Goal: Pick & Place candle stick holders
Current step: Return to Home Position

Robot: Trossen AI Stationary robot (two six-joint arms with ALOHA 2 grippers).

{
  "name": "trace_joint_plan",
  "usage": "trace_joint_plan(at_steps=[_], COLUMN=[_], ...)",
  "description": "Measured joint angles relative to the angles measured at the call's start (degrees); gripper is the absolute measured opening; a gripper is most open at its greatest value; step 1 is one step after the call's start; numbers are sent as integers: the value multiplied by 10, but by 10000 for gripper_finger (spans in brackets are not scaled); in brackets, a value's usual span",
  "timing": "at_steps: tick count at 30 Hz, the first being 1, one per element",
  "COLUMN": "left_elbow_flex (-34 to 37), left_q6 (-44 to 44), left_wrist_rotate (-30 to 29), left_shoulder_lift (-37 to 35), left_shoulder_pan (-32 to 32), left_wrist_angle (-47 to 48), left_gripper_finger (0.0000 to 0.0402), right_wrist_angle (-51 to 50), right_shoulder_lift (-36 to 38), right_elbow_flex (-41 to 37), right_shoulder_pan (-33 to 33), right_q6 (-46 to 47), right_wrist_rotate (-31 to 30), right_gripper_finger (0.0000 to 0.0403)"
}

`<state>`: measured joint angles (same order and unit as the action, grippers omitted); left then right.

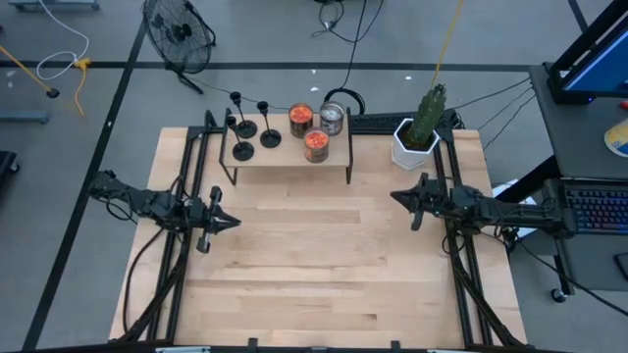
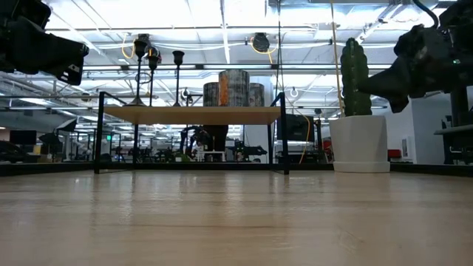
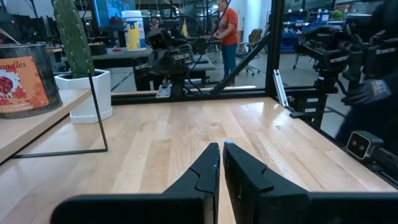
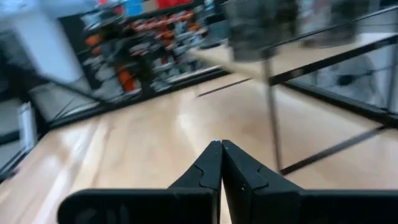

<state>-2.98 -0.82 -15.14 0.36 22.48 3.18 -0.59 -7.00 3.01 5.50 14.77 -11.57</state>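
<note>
Three black candle stick holders stand on their round disc bases on the left part of a small wooden shelf at the table's far side; they also show in the low view. My left gripper is shut and empty over the table's left side, well nearer than the shelf. My right gripper is shut and empty over the table's right side, near the shelf's right end.
Two orange-filled glass jars and a silvery glass jar stand on the shelf's right part. A cactus in a white pot stands at the far right. A person shows in the room beyond in the left wrist view.
</note>
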Motion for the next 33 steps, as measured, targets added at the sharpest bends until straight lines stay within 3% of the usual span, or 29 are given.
trace_joint_plan(at_steps=[7, 18, 33], left_elbow_flex=[0, 0, 0], left_q6=[0, 0, 0], left_wrist_rotate=[0, 0, 0], left_shoulder_lift=[0, 0, 0], left_shoulder_pan=[0, 0, 0], left_wrist_angle=[0, 0, 0], left_gripper_finger=[28, 28, 28], right_wrist_angle=[-7, 58, 62], right_shoulder_lift=[0, 0, 0], right_elbow_flex=[0, 0, 0], right_shoulder_pan=[0, 0, 0], right_q6=[-53, -55, -54], right_wrist_rotate=[103, 99, 100], right_gripper_finger=[0, 0, 0])
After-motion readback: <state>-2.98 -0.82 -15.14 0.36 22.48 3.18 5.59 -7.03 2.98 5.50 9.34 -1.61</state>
